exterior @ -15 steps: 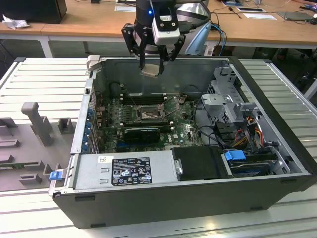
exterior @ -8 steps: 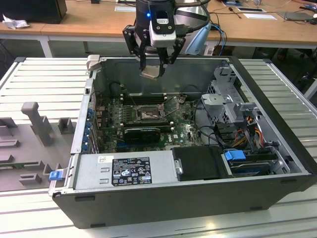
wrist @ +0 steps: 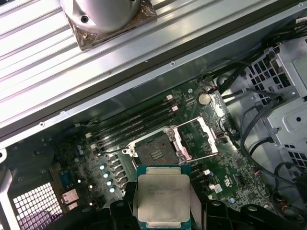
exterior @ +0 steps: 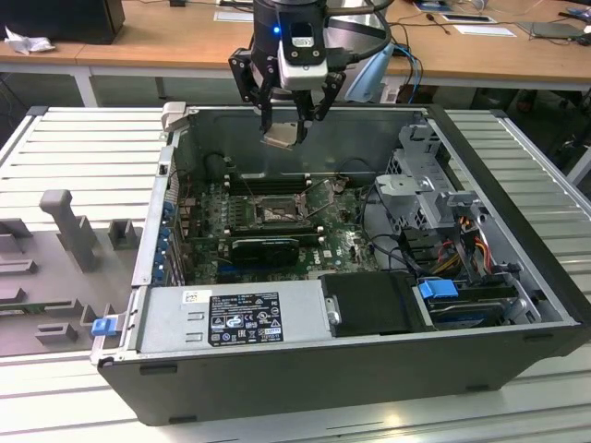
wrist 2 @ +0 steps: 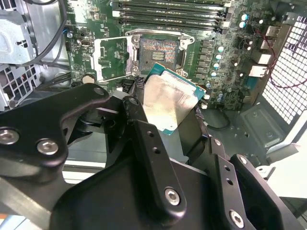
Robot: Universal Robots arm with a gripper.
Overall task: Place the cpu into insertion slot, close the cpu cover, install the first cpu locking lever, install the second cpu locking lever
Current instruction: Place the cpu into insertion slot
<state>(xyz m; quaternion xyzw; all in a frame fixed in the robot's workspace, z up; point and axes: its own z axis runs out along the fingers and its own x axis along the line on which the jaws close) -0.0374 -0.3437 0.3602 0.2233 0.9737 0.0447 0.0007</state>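
My gripper [exterior: 288, 129] hangs over the back of the open computer case [exterior: 499, 369], shut on the cpu [exterior: 281, 137], a flat square chip with a silvery top. In both wrist views the cpu [wrist 2: 169, 103] [wrist: 162, 197] sits between the black fingers [wrist 2: 144, 139], straight in the first and tilted in the second. It is well above the motherboard and short of the insertion slot [wrist: 156, 151] [wrist 2: 158, 52] [exterior: 275, 213], which lies bare with its pins showing. The cpu cover [wrist: 204, 138] [wrist 2: 111, 60] is swung open beside the slot. Thin wire locking levers [wrist: 211, 156] stand unlatched at the slot's sides.
Memory slots [exterior: 263, 182] run behind the socket. A drive cage [exterior: 420, 185] with cables [exterior: 462, 245] fills the case on the exterior view's right. The power supply [exterior: 231, 318] lies at the front. A grey fixture [exterior: 65, 221] stands on the ribbed table outside the case.
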